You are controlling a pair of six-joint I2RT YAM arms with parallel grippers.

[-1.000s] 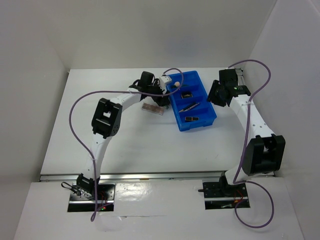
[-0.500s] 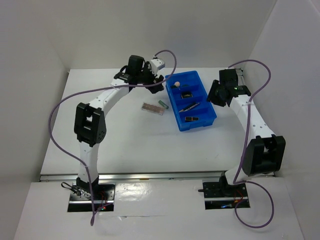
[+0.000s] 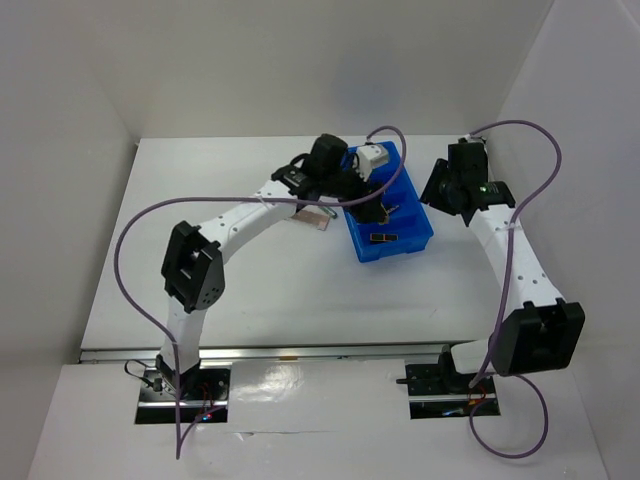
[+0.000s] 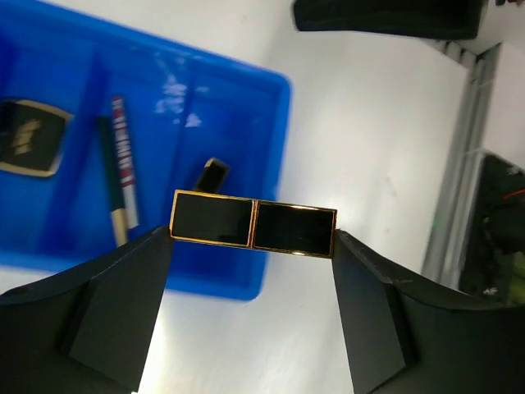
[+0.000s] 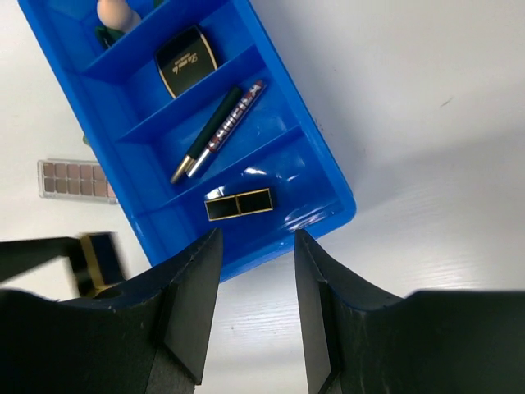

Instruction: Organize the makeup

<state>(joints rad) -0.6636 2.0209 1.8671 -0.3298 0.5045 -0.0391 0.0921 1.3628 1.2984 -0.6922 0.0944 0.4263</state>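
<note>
My left gripper (image 4: 253, 246) is shut on a black-and-gold lipstick tube (image 4: 253, 223), gripped end to end and held above the near end of the blue tray (image 4: 238, 98). In the top view the left gripper (image 3: 378, 207) hangs over the tray (image 3: 418, 228). Inside the tray lie a second lipstick tube (image 5: 238, 203), a slim pink pencil (image 5: 238, 107), a dark square compact (image 5: 184, 61) and a peach sponge (image 5: 119, 12). The brownish palette (image 5: 75, 180) lies on the table left of the tray. My right gripper (image 5: 256, 238) is open and empty, just right of the tray (image 3: 440, 190).
White walls enclose the table at the back and on both sides. The purple cables loop above both arms. The left arm's forearm (image 3: 250, 215) stretches across the table's middle and covers part of the palette (image 3: 318, 221).
My left gripper has swung right, from the table beside the tray's back left to over the tray. My right arm has shifted slightly right.
</note>
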